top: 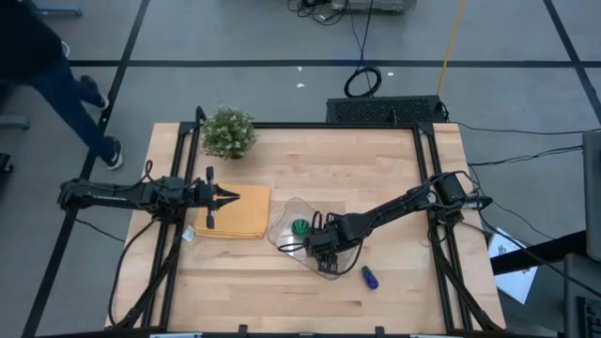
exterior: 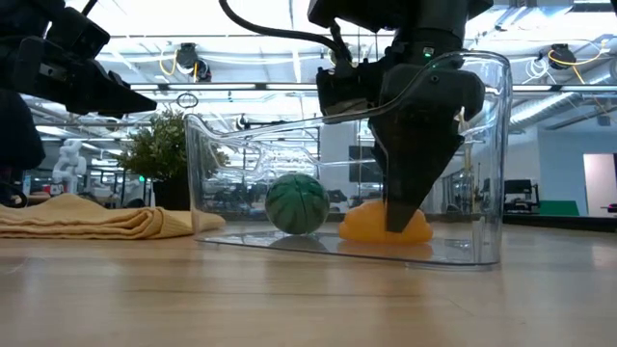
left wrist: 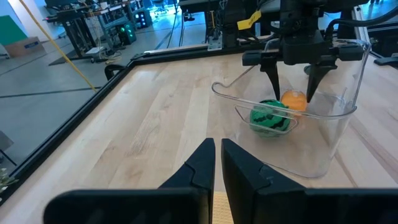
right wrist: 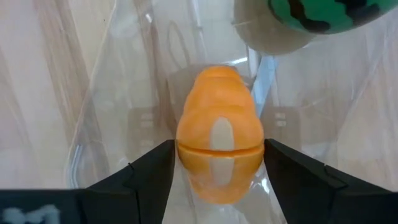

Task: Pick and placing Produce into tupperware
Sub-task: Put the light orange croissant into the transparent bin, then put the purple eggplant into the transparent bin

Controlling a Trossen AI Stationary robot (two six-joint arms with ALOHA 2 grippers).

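The clear tupperware (top: 286, 235) stands at the table's middle. In it lie the green striped ball (top: 300, 226), which also shows in the low view (exterior: 296, 203), and the orange oval (exterior: 371, 224). My right gripper (exterior: 397, 226) reaches down into the tupperware and is part open around the orange oval (right wrist: 219, 124). The blue-purple piece (top: 369, 277) lies on the table, outside the tupperware toward the near right. My left gripper (top: 235, 196) is shut and empty above the tan pad (top: 239, 218) at the left. My right gripper has the orange oval's two opposite sides (right wrist: 184, 149) between its two fingers, at its widest part. The fingers (left wrist: 275, 81) come from above, pointing down. The oval's underside (exterior: 366, 236) rests on the tupperware's floor, next to the green ball.
A potted plant (top: 228, 131) stands at the far left corner. The folded tan pad lies under my left gripper. A person's legs (top: 70, 89) show on the floor beyond the table's far left. Bare wood lies along the near edge and at the far right.
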